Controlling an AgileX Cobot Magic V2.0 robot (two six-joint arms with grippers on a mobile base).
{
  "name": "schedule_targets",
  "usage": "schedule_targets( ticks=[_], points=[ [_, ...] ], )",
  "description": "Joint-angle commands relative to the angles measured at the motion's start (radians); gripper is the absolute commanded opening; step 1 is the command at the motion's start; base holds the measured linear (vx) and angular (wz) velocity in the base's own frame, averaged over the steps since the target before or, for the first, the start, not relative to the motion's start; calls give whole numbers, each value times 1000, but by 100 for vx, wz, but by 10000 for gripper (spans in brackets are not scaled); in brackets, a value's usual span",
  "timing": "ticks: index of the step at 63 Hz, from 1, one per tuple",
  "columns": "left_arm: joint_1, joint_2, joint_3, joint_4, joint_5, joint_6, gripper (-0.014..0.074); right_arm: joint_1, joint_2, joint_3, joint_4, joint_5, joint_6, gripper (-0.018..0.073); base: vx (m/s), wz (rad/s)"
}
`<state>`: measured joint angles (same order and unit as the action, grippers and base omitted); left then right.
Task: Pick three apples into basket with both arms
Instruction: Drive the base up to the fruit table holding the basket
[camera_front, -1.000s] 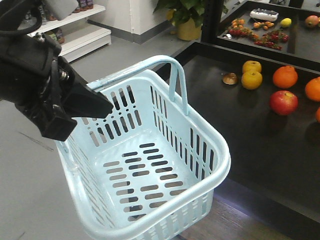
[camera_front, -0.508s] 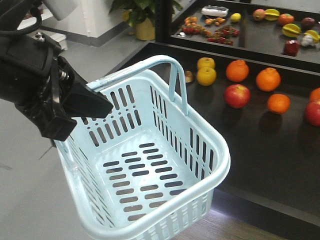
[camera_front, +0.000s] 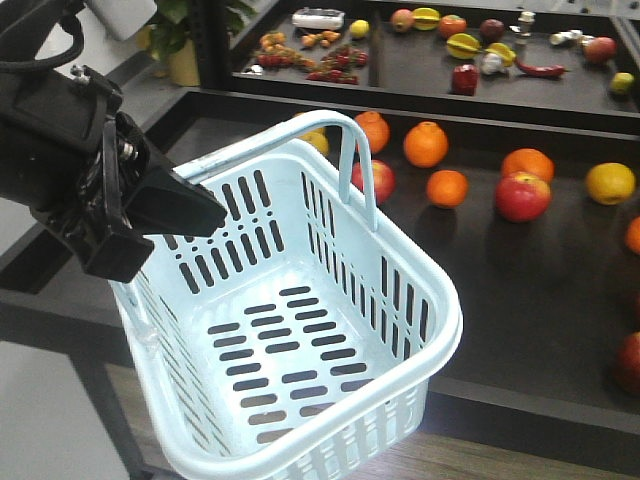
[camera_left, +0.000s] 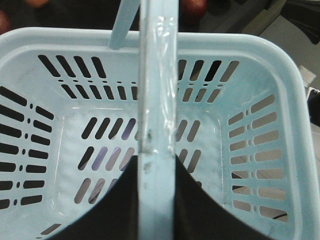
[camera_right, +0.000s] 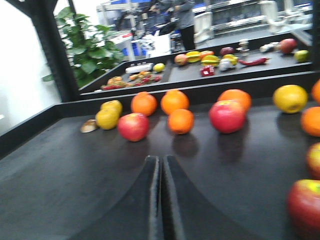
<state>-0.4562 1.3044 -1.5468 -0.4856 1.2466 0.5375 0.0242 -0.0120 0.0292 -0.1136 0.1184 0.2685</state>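
Note:
My left gripper (camera_front: 200, 212) is shut on the hinged handle (camera_left: 157, 75) of the pale blue basket (camera_front: 445, 300), which hangs tilted at the black table's near edge with nothing inside. In the left wrist view the handle runs between the left gripper's (camera_left: 156, 167) jaws. One red apple (camera_front: 523, 196) lies right of the basket. A second apple (camera_front: 374, 182) shows behind the handle, and a third apple (camera_front: 629, 362) lies at the right edge. My right gripper (camera_right: 160, 160) is shut and empty, low over the table, with apples ahead (camera_right: 133, 126) (camera_right: 227, 116) and one near right (camera_right: 305, 205).
Oranges (camera_front: 426, 143) (camera_front: 447, 188) and a yellow fruit (camera_front: 611, 183) lie among the apples on the black table (camera_front: 560, 290). A raised back tray (camera_front: 420, 60) holds small mixed produce. A potted plant (camera_right: 87, 55) stands at the left.
The front view has shifted so the table and fruit slid left and slightly up. The basket and left gripper keep the same place in the frame, with the grip unchanged.

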Motion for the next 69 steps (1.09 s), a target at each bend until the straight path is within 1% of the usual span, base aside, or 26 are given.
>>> schedule_targets(
  ticks=[1,22,69],
  points=[
    [-4,-30,-30,-50,-67,-5,-6,-4,-11,12,-12,-68,0,-4,2,-36],
    [-4,-30,-30,-50,-67,-5,-6,-4,-11,12,-12,-68,0,-4,3,-25],
    [-4,-30,-30,-50,-67,-5,-6,-4,-11,12,-12,-68,0,-4,5,-5]
  ],
)
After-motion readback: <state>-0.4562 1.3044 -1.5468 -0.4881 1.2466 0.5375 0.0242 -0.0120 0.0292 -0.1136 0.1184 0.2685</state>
